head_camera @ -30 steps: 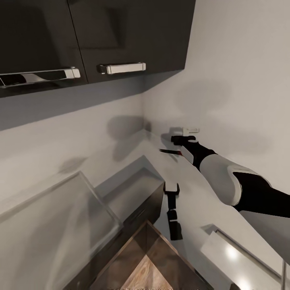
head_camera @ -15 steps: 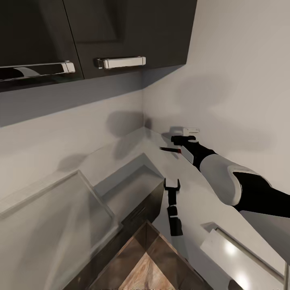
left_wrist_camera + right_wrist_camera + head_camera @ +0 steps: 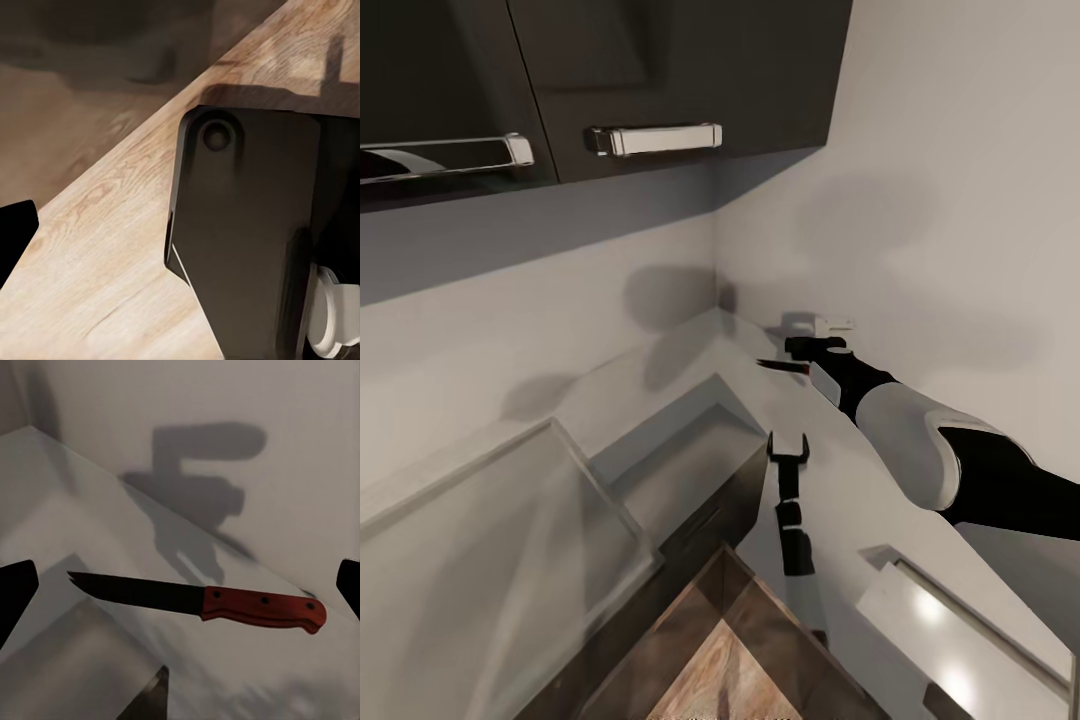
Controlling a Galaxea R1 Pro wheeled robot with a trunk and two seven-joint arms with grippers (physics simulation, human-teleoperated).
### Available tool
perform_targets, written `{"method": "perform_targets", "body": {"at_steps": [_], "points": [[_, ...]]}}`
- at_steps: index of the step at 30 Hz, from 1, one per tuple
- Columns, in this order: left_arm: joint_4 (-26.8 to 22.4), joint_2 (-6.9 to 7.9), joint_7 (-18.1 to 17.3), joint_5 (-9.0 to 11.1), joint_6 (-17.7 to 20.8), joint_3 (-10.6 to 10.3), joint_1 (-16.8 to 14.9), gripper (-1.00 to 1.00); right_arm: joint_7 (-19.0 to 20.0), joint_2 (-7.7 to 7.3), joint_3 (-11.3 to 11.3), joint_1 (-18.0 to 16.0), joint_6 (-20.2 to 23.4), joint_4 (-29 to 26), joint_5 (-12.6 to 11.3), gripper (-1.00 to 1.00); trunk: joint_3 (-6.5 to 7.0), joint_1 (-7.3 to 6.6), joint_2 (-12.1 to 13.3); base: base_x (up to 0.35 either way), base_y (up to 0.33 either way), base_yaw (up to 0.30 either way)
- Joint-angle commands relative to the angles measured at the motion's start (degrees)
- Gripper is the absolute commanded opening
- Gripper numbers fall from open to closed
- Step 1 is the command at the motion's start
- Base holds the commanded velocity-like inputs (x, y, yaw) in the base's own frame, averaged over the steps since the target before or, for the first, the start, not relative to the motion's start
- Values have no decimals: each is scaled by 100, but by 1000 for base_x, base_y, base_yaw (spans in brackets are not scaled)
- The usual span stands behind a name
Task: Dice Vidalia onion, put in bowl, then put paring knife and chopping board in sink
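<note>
The paring knife [image 3: 225,601], with a dark pointed blade and a red handle, lies flat on the pale grey countertop [image 3: 90,510] close to the wall. My right gripper [image 3: 182,589] is open, its dark fingertips [image 3: 15,592] standing wide on either side of the knife and not touching it. In the head view the knife [image 3: 778,366] lies just in front of the right gripper [image 3: 810,347] at the end of my outstretched right arm. My left gripper [image 3: 787,444] hangs open and empty over the gap beside the counter. The onion, chopping board, bowl and sink are out of view.
Dark upper cabinets [image 3: 660,70] with chrome handles hang above the counter corner. A dark base cabinet [image 3: 700,520] stands under a grey slab. A glassy pane [image 3: 510,540] sits at the near left, wood floor [image 3: 730,660] below, and a pale glossy panel [image 3: 950,640] at the near right.
The head view has shifted slightly, with the cabinet handles sliding left. The left gripper has risen a little. The right gripper and knife stay as they were.
</note>
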Motion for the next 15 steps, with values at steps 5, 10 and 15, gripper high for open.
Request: {"method": "perform_targets", "body": {"at_steps": [5, 10, 15], "points": [[-9, 10, 51, 41, -16, -40, -1, 100, -18, 3, -47, -4, 10, 0, 61, 100, -57, 3, -11, 11, 0, 0], [-9, 10, 51, 40, -16, -40, -1, 100, -18, 3, -48, -4, 10, 0, 59, 100, -104, 3, -11, 1, 0, 0], [-9, 10, 51, 36, -16, -40, -1, 100, -18, 3, -48, -5, 10, 0, 56, 100, -151, 3, -11, 9, -3, 0]]}}
